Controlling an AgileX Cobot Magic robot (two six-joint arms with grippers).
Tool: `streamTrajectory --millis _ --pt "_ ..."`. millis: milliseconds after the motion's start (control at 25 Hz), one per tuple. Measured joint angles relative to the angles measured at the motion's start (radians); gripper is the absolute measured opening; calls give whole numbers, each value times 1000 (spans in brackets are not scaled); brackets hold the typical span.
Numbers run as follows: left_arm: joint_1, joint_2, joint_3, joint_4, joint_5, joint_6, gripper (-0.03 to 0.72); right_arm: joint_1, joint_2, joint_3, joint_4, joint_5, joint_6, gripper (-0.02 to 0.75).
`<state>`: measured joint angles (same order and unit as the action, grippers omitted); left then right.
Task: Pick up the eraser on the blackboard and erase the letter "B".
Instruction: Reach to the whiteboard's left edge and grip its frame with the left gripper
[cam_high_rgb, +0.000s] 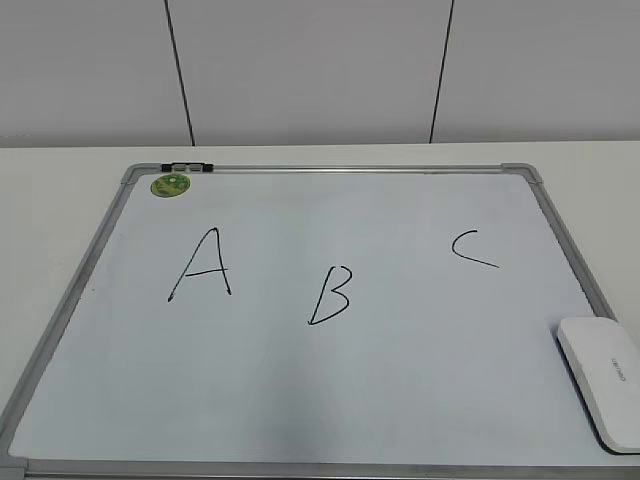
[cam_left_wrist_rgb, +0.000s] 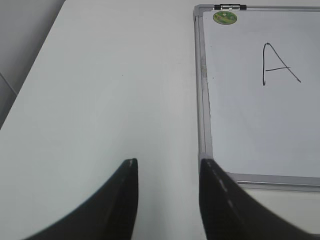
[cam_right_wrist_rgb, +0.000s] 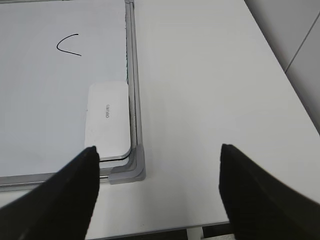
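Observation:
The blackboard is a white dry-erase board with a grey frame, flat on the table. It bears a black "A", the letter "B" in the middle and a "C". The white eraser lies on the board's near right corner; it also shows in the right wrist view against the frame. My right gripper is open and empty, above the bare table just off that corner. My left gripper is open and empty, above the table off the blackboard's near left corner. Neither gripper shows in the exterior view.
A round green sticker and a black-and-silver clip sit at the board's far left corner. The white table reaches right of the board to its edge. A pale panelled wall stands behind.

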<state>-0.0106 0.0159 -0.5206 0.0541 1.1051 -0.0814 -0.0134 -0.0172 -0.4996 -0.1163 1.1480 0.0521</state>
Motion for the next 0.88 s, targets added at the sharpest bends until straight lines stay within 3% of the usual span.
streamTrajectory --millis 280,600,880 --pt "0 55 -5 0 -6 0 310 0 0 0 0 0 0 554" --pt "0 426 -97 4 -34 0 310 0 0 0 0 0 0 554" --pt "0 799 -279 15 -43 0 310 0 0 0 0 0 0 554"
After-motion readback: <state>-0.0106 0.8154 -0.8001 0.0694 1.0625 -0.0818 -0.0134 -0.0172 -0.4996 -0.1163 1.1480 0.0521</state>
